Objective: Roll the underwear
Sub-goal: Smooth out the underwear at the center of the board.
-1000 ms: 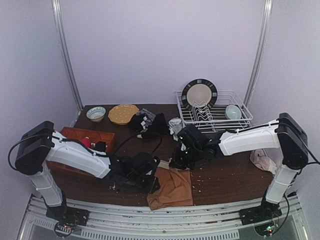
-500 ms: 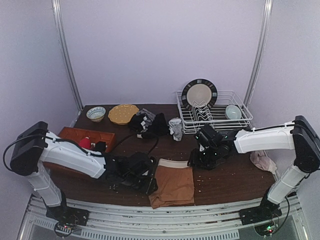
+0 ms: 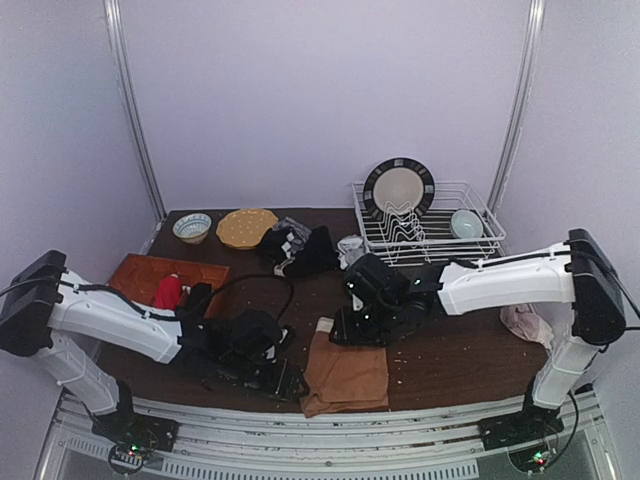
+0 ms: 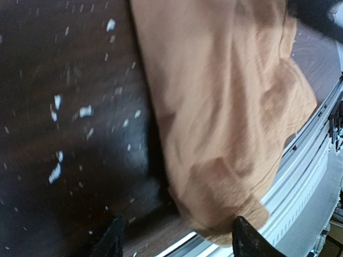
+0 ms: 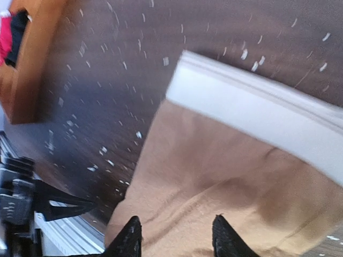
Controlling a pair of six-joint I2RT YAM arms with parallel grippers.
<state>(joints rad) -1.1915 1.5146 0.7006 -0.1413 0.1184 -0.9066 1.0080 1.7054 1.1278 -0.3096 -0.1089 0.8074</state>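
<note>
One tan-brown cloth underwear point(image 3: 345, 375) with white waistband seen laid flat, unrolled, at near edge of dark wooden table point(image 3: 450, 350). Two grippers counted. Left gripper point(image 4: 177, 243) held at cloth's near left corner, jaws spread wide, nothing clamped. Right gripper point(image 5: 177, 238) held above cloth near waistband end, fingers parted, cloth not pinched. One heap of black garments point(image 3: 305, 245) noted at back, number untellable. Two plates, two bowls tallied: yellow plate point(image 3: 246, 228), patterned bowl point(image 3: 192, 228), black-rimmed plate point(image 3: 398, 188), pale green bowl point(image 3: 465, 223).

No writing is legible anywhere; the white waistband of the tan underwear point(image 5: 214, 176), toward 2 o'clock in the right wrist view, looks blank.
</note>
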